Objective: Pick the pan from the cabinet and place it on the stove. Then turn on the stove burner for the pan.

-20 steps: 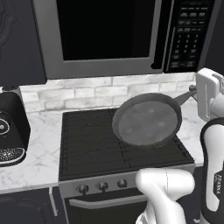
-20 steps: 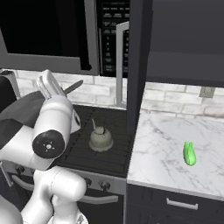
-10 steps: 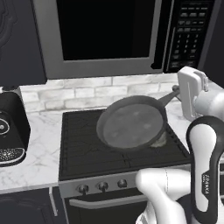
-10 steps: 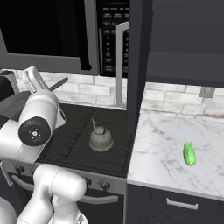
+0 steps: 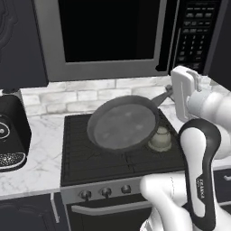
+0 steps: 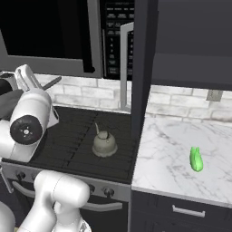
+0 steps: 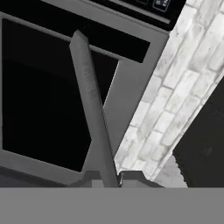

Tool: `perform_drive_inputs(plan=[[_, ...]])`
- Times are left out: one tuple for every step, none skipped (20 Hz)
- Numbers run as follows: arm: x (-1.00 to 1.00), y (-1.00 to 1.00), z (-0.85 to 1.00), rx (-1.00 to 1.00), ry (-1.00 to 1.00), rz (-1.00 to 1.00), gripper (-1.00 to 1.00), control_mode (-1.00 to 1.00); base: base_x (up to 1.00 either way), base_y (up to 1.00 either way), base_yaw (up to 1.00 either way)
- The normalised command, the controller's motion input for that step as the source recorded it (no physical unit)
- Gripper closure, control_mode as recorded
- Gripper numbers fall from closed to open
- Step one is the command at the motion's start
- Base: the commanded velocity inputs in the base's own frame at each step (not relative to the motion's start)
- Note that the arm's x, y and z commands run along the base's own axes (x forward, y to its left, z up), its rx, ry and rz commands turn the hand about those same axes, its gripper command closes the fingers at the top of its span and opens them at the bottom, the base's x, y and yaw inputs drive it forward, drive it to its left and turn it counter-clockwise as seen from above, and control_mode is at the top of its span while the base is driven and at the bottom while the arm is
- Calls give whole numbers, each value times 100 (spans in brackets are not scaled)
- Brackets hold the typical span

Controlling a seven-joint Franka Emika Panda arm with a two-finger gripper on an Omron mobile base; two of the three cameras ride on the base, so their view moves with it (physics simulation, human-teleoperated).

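Note:
The dark-grey pan [image 5: 122, 128] hangs tilted above the black stove [image 5: 85, 160], its face turned toward the camera. My gripper [image 5: 172, 93] is shut on the end of the pan's thin handle [image 5: 161, 96], at the pan's right rear. In the hand view the handle [image 7: 91, 103] runs up and away from my gripper [image 7: 106, 178]. From the right base view only the handle tip [image 6: 52, 82] and part of the pan poke out behind my arm. The black cabinet [image 6: 181, 36] stands right of the stove with its door [image 6: 139, 68] swung open.
A small pale-grey kettle [image 5: 160, 137] sits on the stove's right rear grate [image 6: 105, 144], just under the pan's edge. Knobs [image 5: 106, 192] line the silver front panel. A microwave [image 5: 108, 36] hangs overhead. A coffee machine [image 5: 9, 135] stands left, a green vegetable [image 6: 195, 158] on the right counter.
The pan has swung left, from above the stove's right rear to over its middle. My hand followed it leftward, grip unchanged.

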Motion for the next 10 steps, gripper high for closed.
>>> perform_drive_inputs(plan=[[-1, 25, -17, 5, -7, -14, 100, -100, 0, 0, 0], [-12, 6, -18, 10, -7, -16, 100, -100, 0, 0, 0], [-13, 1, -18, 11, -5, -17, 100, -100, 0, 0, 0], [-13, 0, -17, 11, -5, -17, 100, -100, 0, 0, 0], [-19, 0, -19, 13, -3, -18, 100, -100, 0, 0, 0], [-21, 0, -20, 14, -3, -18, 100, -100, 0, 0, 0], [-29, 0, -23, 17, -2, -18, 100, -100, 0, 0, 0], [-33, 0, -25, 18, -1, -18, 100, -100, 0, 0, 0], [-34, 0, -28, 20, -1, -18, 100, -100, 0, 0, 0], [-35, 0, -30, 21, -1, -19, 100, -100, 0, 0, 0]])
